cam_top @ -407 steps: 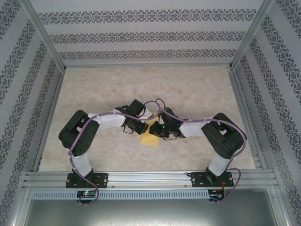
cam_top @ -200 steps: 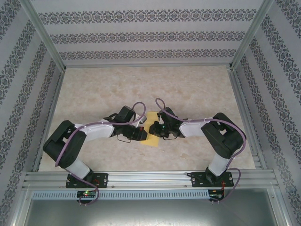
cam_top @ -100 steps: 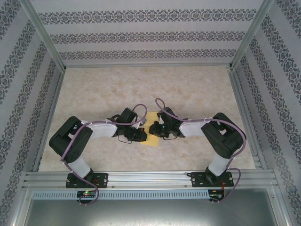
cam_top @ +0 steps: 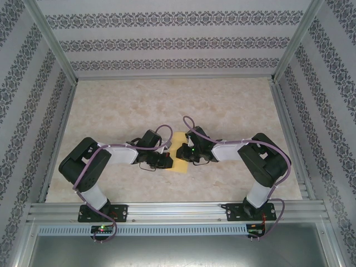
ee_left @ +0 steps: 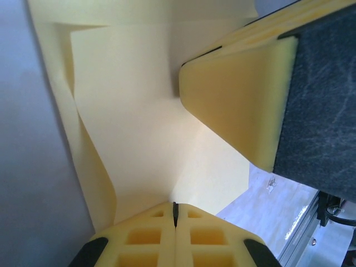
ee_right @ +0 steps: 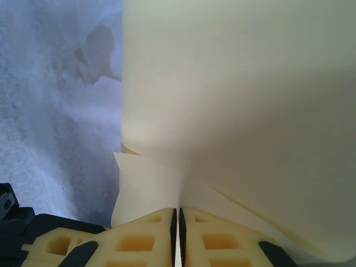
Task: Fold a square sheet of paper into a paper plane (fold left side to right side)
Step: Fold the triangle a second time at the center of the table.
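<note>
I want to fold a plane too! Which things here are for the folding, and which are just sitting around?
For the job:
- yellow sheet of paper
- left gripper, shut on the paper's edge
- right gripper, slightly open at the paper

Just there:
- marbled table
- patterned walls
- metal frame

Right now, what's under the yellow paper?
The marbled table shows all around the paper. The spot right underneath is hidden by the paper itself, so I can't tell if anything lies there.
</note>
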{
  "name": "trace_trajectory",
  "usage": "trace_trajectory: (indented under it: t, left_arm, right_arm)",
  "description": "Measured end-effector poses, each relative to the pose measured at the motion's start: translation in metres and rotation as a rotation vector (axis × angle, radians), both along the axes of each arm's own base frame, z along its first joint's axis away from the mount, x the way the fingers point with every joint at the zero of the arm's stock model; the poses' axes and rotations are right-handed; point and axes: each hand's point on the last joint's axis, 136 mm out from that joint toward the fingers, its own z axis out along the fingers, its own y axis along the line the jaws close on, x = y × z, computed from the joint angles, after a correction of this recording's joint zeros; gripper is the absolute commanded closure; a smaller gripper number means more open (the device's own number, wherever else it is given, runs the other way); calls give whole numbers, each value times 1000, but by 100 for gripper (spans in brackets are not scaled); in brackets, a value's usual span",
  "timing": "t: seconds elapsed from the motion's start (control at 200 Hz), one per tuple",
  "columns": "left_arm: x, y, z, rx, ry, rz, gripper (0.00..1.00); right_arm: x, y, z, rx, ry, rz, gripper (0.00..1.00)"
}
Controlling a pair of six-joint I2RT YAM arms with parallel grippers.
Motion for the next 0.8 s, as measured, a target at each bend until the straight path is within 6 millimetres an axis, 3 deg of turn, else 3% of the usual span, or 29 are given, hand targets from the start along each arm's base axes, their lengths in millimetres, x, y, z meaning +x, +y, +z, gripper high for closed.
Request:
trace_trajectory:
  t: [0.39, 0.799]
  left_arm:
    - [6, 3, 24, -11, -62, 21, 96]
    - [-4, -1, 23, -35, -30, -21, 91]
  right_arm:
    - [0, 0, 0, -2, 1, 1, 87]
    - [0, 0, 0, -5, 4, 2, 87]
